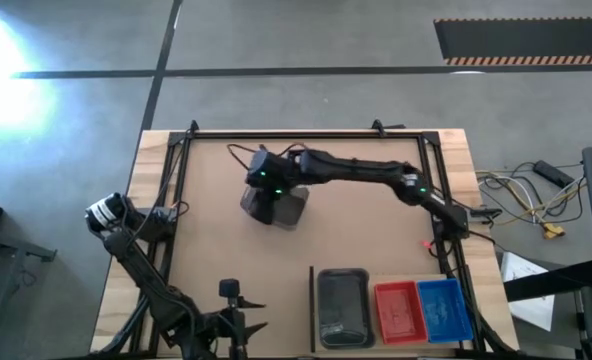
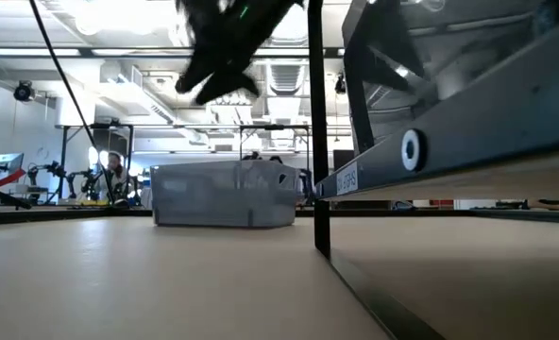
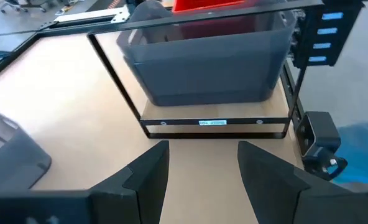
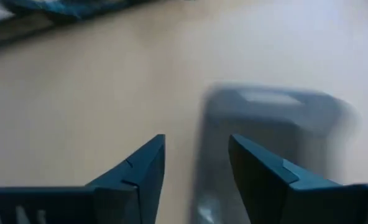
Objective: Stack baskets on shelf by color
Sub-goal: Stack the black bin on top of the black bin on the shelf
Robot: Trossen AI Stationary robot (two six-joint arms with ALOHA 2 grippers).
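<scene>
Right at the near edge of the counter [image 1: 206, 250] sits the shelf [image 1: 386, 345], carrying three baskets side by side: a grey basket [image 1: 342, 306], a red basket [image 1: 396, 311] and a blue basket [image 1: 443, 308]. Another grey basket [image 1: 281, 206] stands alone mid-counter, well apart from them. Above it hangs the right pincer [image 4: 196, 171], its fingers parted and holding nothing. Beside the shelf waits the left pincer [image 3: 202, 180], also open and empty.
</scene>
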